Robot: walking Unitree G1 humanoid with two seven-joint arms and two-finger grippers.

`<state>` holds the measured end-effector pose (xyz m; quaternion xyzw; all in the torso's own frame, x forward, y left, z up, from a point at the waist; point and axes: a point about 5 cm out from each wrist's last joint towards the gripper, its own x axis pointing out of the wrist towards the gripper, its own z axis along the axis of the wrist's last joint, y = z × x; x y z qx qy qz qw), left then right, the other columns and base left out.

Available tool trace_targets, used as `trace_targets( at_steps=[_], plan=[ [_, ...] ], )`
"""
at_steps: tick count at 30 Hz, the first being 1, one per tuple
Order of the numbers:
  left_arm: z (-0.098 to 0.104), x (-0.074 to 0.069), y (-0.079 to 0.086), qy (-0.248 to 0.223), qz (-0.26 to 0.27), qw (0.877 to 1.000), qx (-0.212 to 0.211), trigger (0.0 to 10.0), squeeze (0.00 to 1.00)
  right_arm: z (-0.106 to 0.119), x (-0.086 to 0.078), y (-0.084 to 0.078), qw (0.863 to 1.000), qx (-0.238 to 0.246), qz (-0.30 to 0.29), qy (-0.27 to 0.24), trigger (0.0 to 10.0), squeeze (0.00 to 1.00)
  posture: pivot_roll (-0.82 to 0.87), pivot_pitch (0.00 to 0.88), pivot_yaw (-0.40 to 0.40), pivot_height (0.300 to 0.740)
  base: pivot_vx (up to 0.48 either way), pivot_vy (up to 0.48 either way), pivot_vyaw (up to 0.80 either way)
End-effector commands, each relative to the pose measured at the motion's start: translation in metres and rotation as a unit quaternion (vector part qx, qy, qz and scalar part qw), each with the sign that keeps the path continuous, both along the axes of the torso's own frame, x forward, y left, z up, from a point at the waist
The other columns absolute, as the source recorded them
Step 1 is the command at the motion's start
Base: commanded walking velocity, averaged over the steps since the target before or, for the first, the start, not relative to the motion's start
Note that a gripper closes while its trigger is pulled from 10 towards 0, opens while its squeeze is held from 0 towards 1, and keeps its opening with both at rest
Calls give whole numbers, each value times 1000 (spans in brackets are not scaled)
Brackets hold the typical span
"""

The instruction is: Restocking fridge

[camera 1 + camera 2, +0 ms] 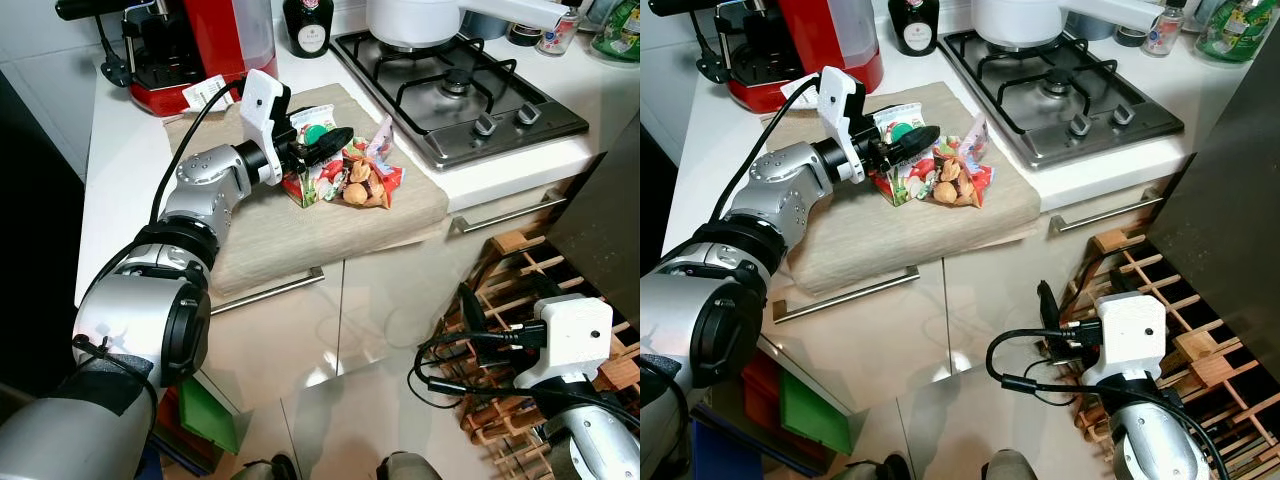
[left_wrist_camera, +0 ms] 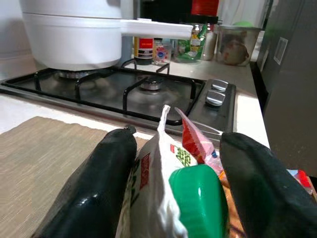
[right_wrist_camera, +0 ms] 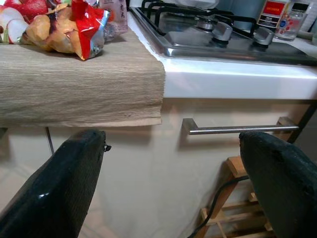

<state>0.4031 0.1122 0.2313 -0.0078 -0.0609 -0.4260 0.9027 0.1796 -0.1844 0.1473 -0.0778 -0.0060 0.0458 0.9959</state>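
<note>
A white and red drink carton (image 1: 303, 180) with a green cap (image 2: 198, 194) stands tilted on a beige mat (image 1: 280, 240) on the counter. My left gripper (image 1: 330, 143) reaches in from the left and is shut on the carton's top, one black finger (image 2: 94, 188) on each side of it. A red snack bag (image 1: 368, 180) with nuts pictured on it lies against the carton's right side. My right gripper (image 3: 173, 139) hangs open and holds nothing, low in front of the cabinet, below the counter edge.
A gas hob (image 1: 470, 80) with a white pot (image 1: 410, 20) lies right of the mat. A red coffee machine (image 1: 190, 50) and a dark bottle (image 1: 308, 25) stand behind it. A wooden wine rack (image 1: 520, 270) and loose cables are at floor level, right.
</note>
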Motion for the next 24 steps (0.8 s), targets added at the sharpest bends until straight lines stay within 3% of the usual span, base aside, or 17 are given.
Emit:
trace_targets(
  at_steps=[1, 7, 13, 17, 18, 24],
  plan=[
    [2, 1, 3, 3, 4, 1000, 8, 0, 0, 0, 2, 1, 1000, 1, 1, 1, 10000, 0, -411, 93, 95, 740, 0, 0, 0],
    [2, 0, 12, -13, 10, 1000, 15, 0, 0, 0, 16, 3, 1000, 4, 13, -11, 10000, 0, -371, 52, 87, 740, 0, 0, 0],
    [7, -2, 17, -26, -2, 1000, -4, 0, 0, 0, 33, 8, 999, 12, 32, -17, 10000, 0, -309, 28, 60, 740, 0, 0, 0],
    [3, 0, 22, -23, 32, 999, -6, 0, 0, -2, 43, 14, 998, 12, 53, -21, 10000, 0, -277, 13, 53, 740, 0, 0, 0],
    [5, 0, 23, -27, 38, 999, -9, 10000, 0, -1, 46, 15, 998, 12, 54, -23, 10000, 0, -272, 7, 56, 740, 0, 0, 0],
    [39, -5, 37, -112, 131, 981, -94, 10000, 0, 10, 61, 9, 998, 4, 7, -66, 10000, 0, -239, 0, 85, 740, 0, 0, 0]
  ],
)
